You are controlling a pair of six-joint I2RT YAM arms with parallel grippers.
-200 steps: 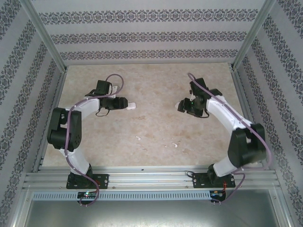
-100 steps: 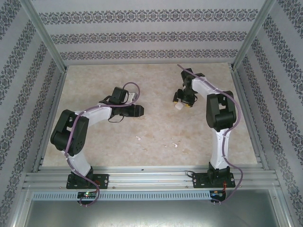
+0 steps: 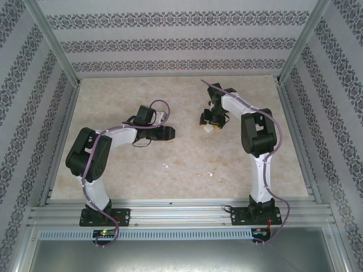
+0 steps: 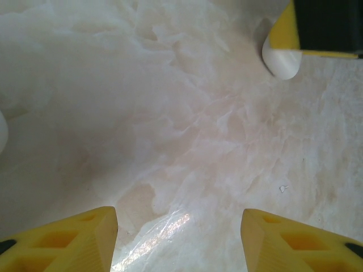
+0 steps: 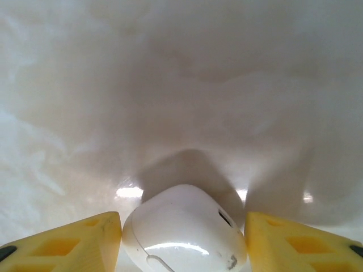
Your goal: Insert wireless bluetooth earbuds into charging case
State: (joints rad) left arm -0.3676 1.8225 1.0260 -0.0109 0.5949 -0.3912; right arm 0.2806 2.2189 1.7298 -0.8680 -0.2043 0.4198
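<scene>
Both arms reach out over the marbled table (image 3: 113,93). The left gripper (image 3: 168,134) points right, toward the middle. The right gripper (image 3: 210,122) faces it with a white case (image 3: 211,128) at its tip (the grip itself is too small to judge). A tiny white earbud (image 3: 165,166) lies nearer the bases, and a second earbud (image 3: 210,174) lies well apart to its right.

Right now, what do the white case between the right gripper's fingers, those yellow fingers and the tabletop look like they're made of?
Case: likely hard plastic in glossy white, going by its sharp light reflections and moulded seam.
Fingers: probably matte yellow plastic, with hollow cut-outs and no shine.
Tabletop: beige, marble-like veining with a soft sheen. It could be stone or printed laminate; I cannot tell which.
</scene>
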